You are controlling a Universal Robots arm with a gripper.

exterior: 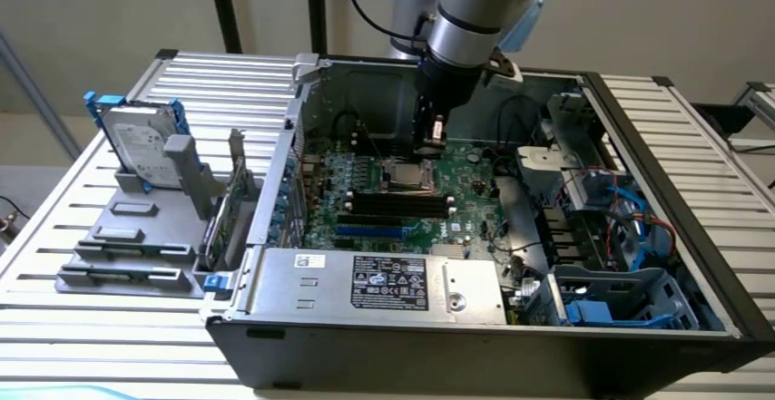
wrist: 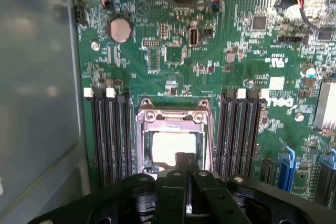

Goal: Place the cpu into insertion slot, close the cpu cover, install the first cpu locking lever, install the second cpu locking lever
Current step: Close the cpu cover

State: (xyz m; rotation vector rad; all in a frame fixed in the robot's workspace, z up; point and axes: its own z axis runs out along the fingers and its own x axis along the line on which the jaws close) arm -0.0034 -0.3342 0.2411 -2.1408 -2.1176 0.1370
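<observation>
Now claw (wrist: pixel 186 158): pressed together, nothing pinched
cpu (wrist: pixel 173 148): near claw's 6 o'clock, exterior view
cover (wrist: pixel 174 115): lying flat around cpu

A slatted metal table (exterior: pixel 684 123) carries two things — the open computer case (exterior: pixel 485 356) and a grey rack (exterior: pixel 131 237) beside it.

A black computer case (exterior: pixel 400 355) is lying open on a slatted metal tabletop (exterior: pixel 218 69).
Inside, a green motherboard (exterior: pixel 466 169) is lying flat, carrying black memory slots (wrist: pixel 110 135) and a round coin battery (wrist: pixel 119 29). A labelled silver power supply (exterior: pixel 376 282) is sitting along the near wall, beside a blue drive cage (exterior: pixel 618 296). At the exterior view's left, a hard drive (exterior: pixel 136 141) is standing upright in a grey stand (exterior: pixel 133 237).
</observation>
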